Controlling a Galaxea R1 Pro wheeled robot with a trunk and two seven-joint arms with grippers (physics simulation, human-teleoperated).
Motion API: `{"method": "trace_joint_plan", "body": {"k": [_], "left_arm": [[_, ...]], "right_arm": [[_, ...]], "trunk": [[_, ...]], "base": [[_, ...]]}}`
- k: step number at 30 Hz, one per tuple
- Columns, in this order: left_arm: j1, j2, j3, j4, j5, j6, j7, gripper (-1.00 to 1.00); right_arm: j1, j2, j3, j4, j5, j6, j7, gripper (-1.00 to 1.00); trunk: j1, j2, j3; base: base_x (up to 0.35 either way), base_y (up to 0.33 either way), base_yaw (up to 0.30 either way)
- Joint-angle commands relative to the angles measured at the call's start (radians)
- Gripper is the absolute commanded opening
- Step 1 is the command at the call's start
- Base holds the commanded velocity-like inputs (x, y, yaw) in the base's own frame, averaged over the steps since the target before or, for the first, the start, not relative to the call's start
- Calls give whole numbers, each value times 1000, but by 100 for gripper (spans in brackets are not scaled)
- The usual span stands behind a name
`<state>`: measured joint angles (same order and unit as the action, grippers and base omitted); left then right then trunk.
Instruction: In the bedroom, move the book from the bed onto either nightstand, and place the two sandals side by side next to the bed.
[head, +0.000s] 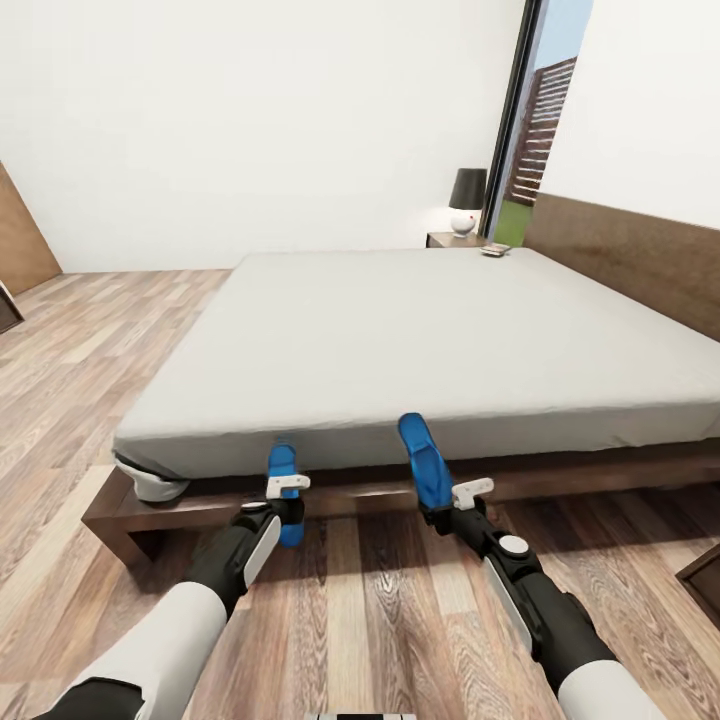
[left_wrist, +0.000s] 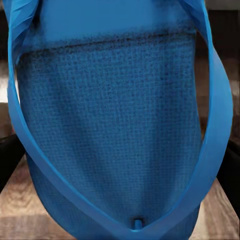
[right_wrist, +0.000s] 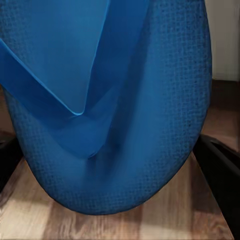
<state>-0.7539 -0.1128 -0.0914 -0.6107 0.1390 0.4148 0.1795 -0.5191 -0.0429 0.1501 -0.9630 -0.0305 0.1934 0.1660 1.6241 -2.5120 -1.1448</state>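
Both grippers, left gripper (head: 284, 497) and right gripper (head: 440, 497), are each clutching a blue sandal (head: 282, 463) (head: 424, 458) just above the floor (head: 370, 610) beside the bed (head: 420, 330); the book (head: 495, 249) is lying by the far nightstand (head: 452, 240)

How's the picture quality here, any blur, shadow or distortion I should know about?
Head view: even, soft light, a dark shadow under the bed frame, and wide-angle stretch towards the edges; the small far object near the headboard is too small to read. Left wrist view: the blue sandal sits very close, weave sharp, its upper part smeared. Right wrist view: the other sandal is likewise close, floor planks behind soft.
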Motion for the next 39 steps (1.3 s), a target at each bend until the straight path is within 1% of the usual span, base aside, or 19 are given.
{"method": "trace_joint_plan", "body": {"k": [1,3,5,7,10,13,15,16,19,20,21,22,29,32,33,34,39], "left_arm": [[13,-5,-5,-6,9,11,9,-100],[29,-8,-5,-13,9,17,9,-100],[37,-9,-5,-15,10,31,9,-100],[42,-10,-5,-21,11,78,10,-100],[55,-10,-4,-76,12,194,11,-100],[91,-9,-3,-157,13,266,11,-100],[107,-8,-1,-197,14,305,11,-100],[115,-2,25,-260,34,394,11,-100],[117,4,46,-277,43,468,11,-100],[117,6,50,-276,44,485,11,-100],[117,7,51,-268,43,490,11,-100],[117,7,51,-266,41,492,12,-100],[117,7,49,-262,40,497,12,-100],[117,7,48,-254,40,506,12,-100],[117,7,48,-248,40,536,12,-100],[117,7,47,-247,40,542,11,-100],[117,6,43,-230,40,544,11,-100]], "right_arm": [[0,-7,1,-18,-3,28,25,-100],[0,-12,-1,-28,-1,48,70,-100],[0,-13,-1,-30,0,55,86,-100],[0,-19,-1,-31,1,65,95,-100],[0,-52,0,-29,-2,90,99,-100],[2,-65,0,-23,-4,99,101,-100],[7,-68,0,-10,-6,101,100,-100],[9,-70,-2,27,-6,102,100,-100],[10,-67,-1,63,-6,105,99,-100],[10,-63,0,116,-6,120,95,-100],[8,-62,-1,155,-6,129,92,-100],[7,-62,-1,167,-6,135,91,-100],[2,-65,-4,179,-6,239,91,-100],[3,-63,-3,179,-5,259,92,-100],[2,-63,-3,179,-4,263,93,-100],[2,-63,-3,179,-4,264,93,-100],[2,-62,-2,180,-5,271,92,-100]], "trunk": [[0,0,-1],[0,0,-1],[0,0,-1],[0,0,-1],[0,0,-1],[0,0,-1],[0,0,-1],[0,0,-1],[0,0,-1],[0,0,-1],[0,0,-1],[0,-1,-5],[3,-2,-32],[5,-3,-43],[5,-3,-47],[6,-3,-51],[8,-5,-70]], "base": [[0,0,0],[0,0,0],[0,0,0],[0,0,0],[0,0,0],[0,0,0],[0,0,0],[0,0,0],[0,0,0],[0,0,0],[0,0,0],[0,0,0],[0,0,0],[0,0,0],[0,0,0],[0,0,0],[0,0,0]]}}
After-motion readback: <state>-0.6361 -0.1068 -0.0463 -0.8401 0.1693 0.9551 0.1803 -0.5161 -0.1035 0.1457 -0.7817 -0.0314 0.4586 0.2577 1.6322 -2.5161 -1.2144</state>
